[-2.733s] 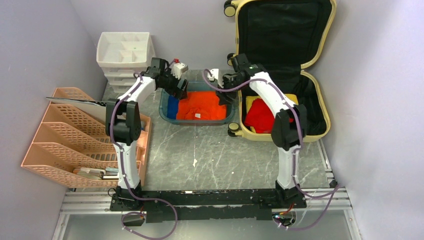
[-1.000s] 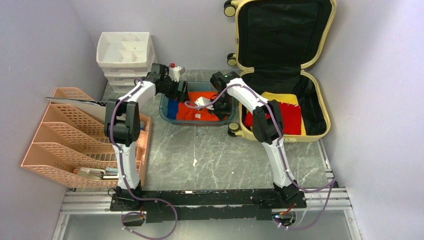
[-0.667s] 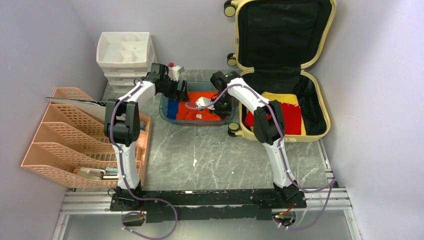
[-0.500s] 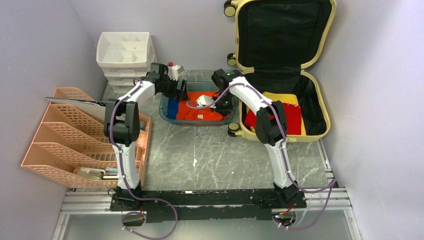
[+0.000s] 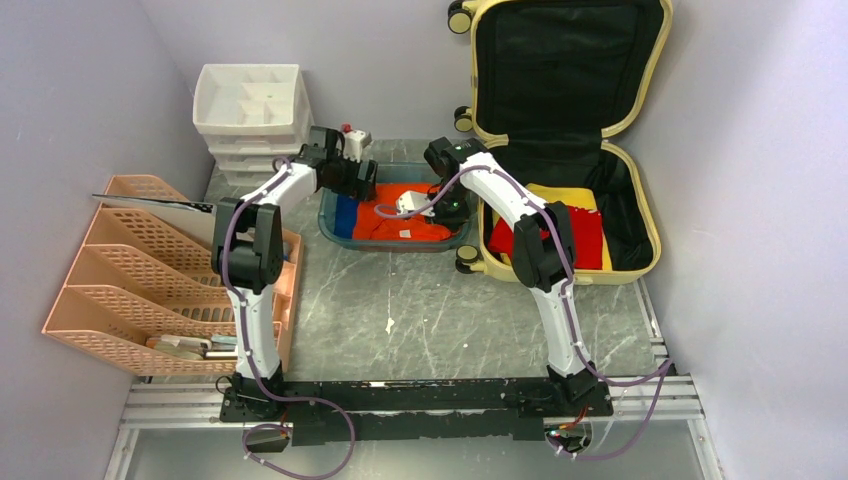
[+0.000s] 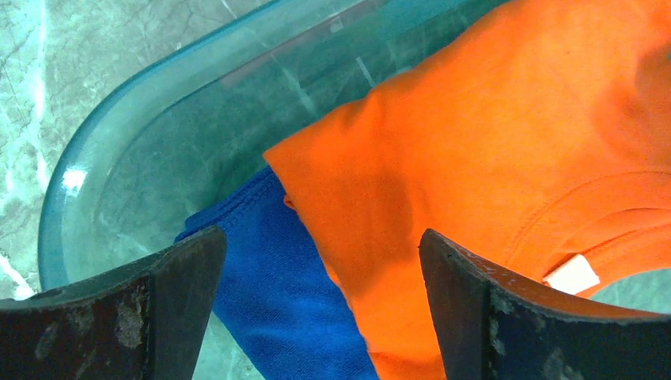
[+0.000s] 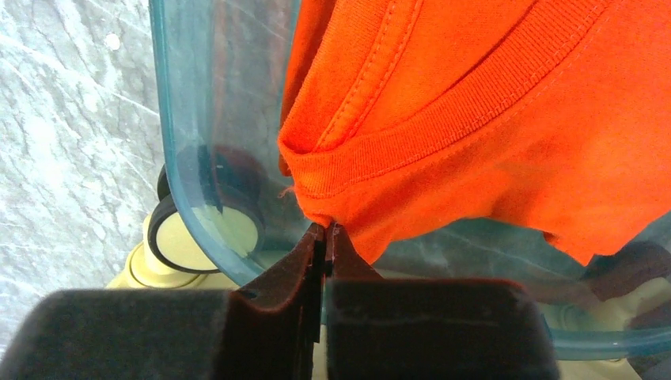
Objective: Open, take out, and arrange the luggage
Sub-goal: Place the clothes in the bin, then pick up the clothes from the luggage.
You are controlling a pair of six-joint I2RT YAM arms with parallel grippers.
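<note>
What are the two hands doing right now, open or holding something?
Left hand: open, holding nothing, over the teal tray.
Right hand: closed, pinching the orange shirt by its edge.

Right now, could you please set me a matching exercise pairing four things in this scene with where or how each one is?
Things:
1. left end effector
2. right end effector
3. blue cloth
4. red garment

Places or states:
A. lying in the luggage
B. shut on the edge of the orange shirt
C. in the teal tray, partly under the orange shirt
D. open above the tray

Pairs: 1-D, 2-B, 3-C, 4-A.
</note>
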